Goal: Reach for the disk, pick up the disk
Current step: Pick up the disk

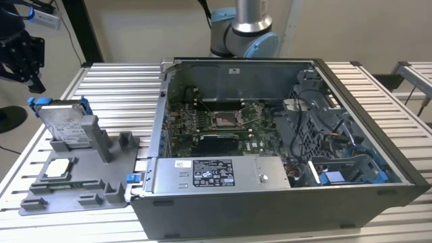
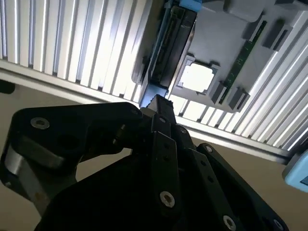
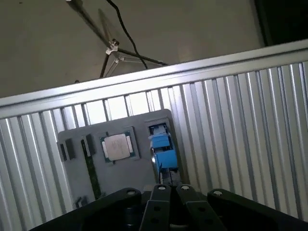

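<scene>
Gripper [image 2: 157,102], black, jaws drawn together with nothing between them; it hangs above the disk [image 1: 64,124] and clear of it, near the exterior view's left edge. Disk: flat silver-grey metal slab with a white label on one face and a blue bracket [image 1: 35,101] round its edges. It stands upright on one edge in a slot of the grey holder [image 1: 74,195], its upper part free. In the first wrist view it is edge-on, a blue strip just beyond the gripper [image 3: 169,188]. Chip [image 1: 59,167], small, square and silver, lies flat in the same holder, beside the disk and apart from it. Holder rests on the slatted metal table [image 1: 115,83], beside the open computer case [image 1: 270,202]. Handling, by judgement: stiff, dense for its size, smooth-faced and so apt to slip, and likely sensitive to knocks. Best hold is probably across the two broad faces at the free upper edge, or on the bracket's sides.
</scene>
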Tool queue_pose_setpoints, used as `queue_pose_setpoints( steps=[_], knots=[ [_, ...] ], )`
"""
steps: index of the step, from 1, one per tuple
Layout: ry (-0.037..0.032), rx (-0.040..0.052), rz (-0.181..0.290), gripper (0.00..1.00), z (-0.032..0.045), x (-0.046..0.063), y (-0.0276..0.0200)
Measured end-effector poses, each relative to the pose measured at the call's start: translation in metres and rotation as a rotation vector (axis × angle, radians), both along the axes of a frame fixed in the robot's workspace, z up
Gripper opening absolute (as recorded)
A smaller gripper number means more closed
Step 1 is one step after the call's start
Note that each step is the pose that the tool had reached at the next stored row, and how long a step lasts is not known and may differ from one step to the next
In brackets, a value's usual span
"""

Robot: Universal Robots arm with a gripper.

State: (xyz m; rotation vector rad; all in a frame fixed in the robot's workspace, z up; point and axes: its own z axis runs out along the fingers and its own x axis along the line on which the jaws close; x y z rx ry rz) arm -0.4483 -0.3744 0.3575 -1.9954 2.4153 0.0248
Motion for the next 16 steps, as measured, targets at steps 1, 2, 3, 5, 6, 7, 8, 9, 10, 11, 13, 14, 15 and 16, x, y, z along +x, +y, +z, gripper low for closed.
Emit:
queue_pose_setpoints(
  steps=[1, 2, 3, 5, 6, 7, 8, 9, 10, 11, 13, 14, 15, 16],
  knots=[
    [-0.0001, 0.0001, 0.011, 0.0, -0.0001, 0.0, -0.0002],
    [0.0, 0.0, 0.021, 0.0, -0.0001, 0.0, -0.0005],
    [0.0001, 0.0, 0.03, 0.0, -0.0002, 0.0, -0.0008],
    [0.0001, 0.0, 0.049, 0.0, -0.0003, 0.0, -0.0012],
    [0.0001, 0.0, 0.058, 0.0, -0.0004, 0.0, -0.0014],
    [0.0001, 0.0, 0.067, 0.0, -0.0005, 0.0001, -0.0016],
    [0.0001, -0.0001, 0.075, 0.0, -0.0006, 0.0002, -0.0018],
    [0.0001, 0.0, 0.084, 0.0, -0.0007, 0.0003, -0.0021],
    [0.0001, 0.0, 0.09, 0.0, -0.0007, 0.0004, -0.0026],
    [0.0003, -0.0001, 0.094, 0.0, -0.0007, 0.0005, -0.0032],
    [0.0002, -0.0001, 0.095, 0.0, -0.0007, 0.0013, -0.0042],
    [0.0002, 0.0, 0.095, 0.0, -0.0008, 0.0018, -0.0047],
    [0.0002, 0.0, 0.095, 0.0, -0.0008, 0.0022, -0.0051],
    [0.0003, -0.0001, 0.095, 0.0, -0.0008, 0.0022, -0.0052]
  ],
)
